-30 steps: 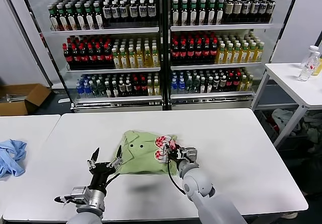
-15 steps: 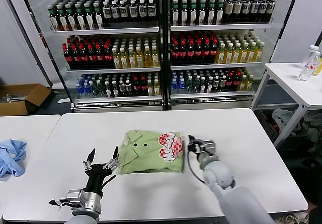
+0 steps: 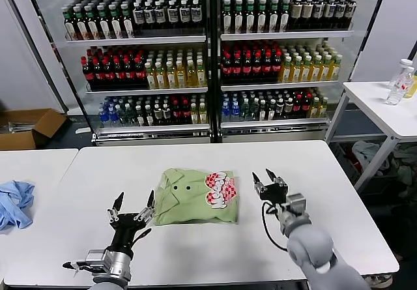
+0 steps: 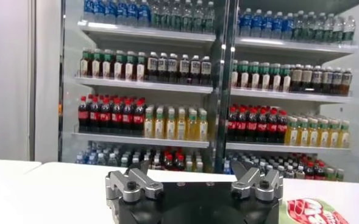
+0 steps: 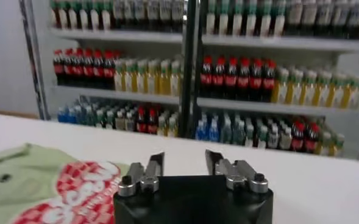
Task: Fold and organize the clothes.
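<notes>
1. Head view. The T-shirt (image 3: 195, 196) lies folded into a compact rectangle near the middle of the white table (image 3: 326, 173), its red-and-white checkered print (image 3: 219, 189) facing up on the side toward the right arm. The left gripper (image 3: 133, 206) is held well above the table just beside the shirt's left edge, fingers spread wide, grasping nothing. The right gripper (image 3: 270, 180) stands just off the shirt's right edge, apart from the cloth, fingers parted and empty. A light blue cloth (image 3: 14, 202) lies crumpled on a second table (image 3: 39, 166) on the left. Behind stands a glass-fronted cooler (image 3: 208, 55) full of bottles; a cardboard box (image 3: 26, 127) sits on the floor.

2. Left wrist view. The left gripper (image 4: 194, 173) is released, both fingers set far apart with bare table between them. A corner of the shirt's print (image 4: 316, 212) shows off to one side. Bottle shelves (image 4: 167, 85) fill the background.

3. Right wrist view. The right gripper (image 5: 184, 163) shows a clear gap between its fingertips, nothing in it. The T-shirt (image 5: 33, 176) lies beside it, print (image 5: 75, 195) visible, not touching the fingers.
</notes>
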`<action>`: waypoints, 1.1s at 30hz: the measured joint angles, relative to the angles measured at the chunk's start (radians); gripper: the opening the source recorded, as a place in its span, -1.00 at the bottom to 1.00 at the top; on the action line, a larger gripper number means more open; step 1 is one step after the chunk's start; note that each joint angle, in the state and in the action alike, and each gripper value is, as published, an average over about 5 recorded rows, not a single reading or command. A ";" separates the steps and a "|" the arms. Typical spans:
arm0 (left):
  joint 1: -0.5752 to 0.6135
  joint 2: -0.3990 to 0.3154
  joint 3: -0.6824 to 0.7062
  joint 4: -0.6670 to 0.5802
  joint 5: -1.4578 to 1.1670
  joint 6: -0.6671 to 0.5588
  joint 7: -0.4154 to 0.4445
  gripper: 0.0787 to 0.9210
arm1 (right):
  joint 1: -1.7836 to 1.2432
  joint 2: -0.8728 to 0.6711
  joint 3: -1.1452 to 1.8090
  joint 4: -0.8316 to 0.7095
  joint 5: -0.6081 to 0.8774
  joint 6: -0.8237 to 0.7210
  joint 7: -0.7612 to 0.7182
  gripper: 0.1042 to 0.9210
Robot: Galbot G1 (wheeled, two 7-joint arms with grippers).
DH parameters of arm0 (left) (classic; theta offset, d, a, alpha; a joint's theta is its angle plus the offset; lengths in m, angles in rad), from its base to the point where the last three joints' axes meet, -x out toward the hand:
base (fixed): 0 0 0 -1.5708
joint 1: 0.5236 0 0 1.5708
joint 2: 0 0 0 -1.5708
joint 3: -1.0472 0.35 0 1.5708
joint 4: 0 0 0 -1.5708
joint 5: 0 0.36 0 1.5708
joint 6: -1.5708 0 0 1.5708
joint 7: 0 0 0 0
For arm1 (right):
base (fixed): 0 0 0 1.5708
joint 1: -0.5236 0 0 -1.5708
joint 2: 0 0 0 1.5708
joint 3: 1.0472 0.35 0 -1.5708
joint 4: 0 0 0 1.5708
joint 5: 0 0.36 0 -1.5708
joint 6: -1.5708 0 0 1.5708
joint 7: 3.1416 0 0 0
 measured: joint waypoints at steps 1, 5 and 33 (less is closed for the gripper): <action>0.003 0.001 -0.002 -0.004 0.001 0.001 0.003 0.77 | -0.024 0.003 0.011 0.021 -0.013 0.012 0.002 0.12; 0.013 0.004 -0.008 -0.019 0.004 0.008 0.013 0.77 | -0.124 0.022 0.056 0.100 -0.065 0.055 0.004 0.39; 0.070 0.017 -0.041 -0.106 0.008 0.077 0.049 0.77 | -0.459 0.106 0.193 0.316 -0.211 0.150 0.036 0.76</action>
